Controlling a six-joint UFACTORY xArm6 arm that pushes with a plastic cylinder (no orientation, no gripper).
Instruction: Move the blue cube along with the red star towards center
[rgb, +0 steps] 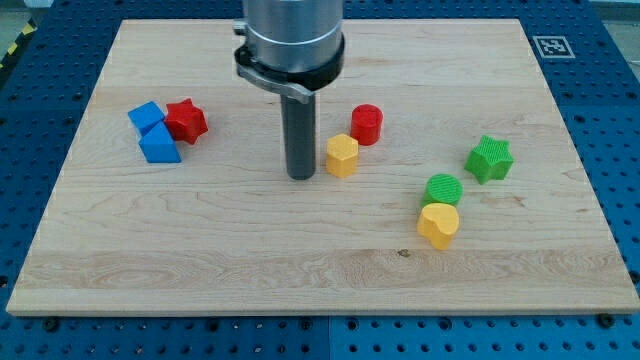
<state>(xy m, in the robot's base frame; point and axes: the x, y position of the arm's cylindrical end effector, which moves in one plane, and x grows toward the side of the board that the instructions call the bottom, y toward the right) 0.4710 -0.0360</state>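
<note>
No jaws on this rig, just a rod whose tip (301, 176) sits mid-board beside the yellow block (342, 155), well right of the blue cube (147, 116) and touching red star (186, 120); approach step, next likely circling to their far-left side.

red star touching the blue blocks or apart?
Touching. The red star sits against the blue cube, no gap visible. My tip is well to their right, beside the yellow block.
</note>
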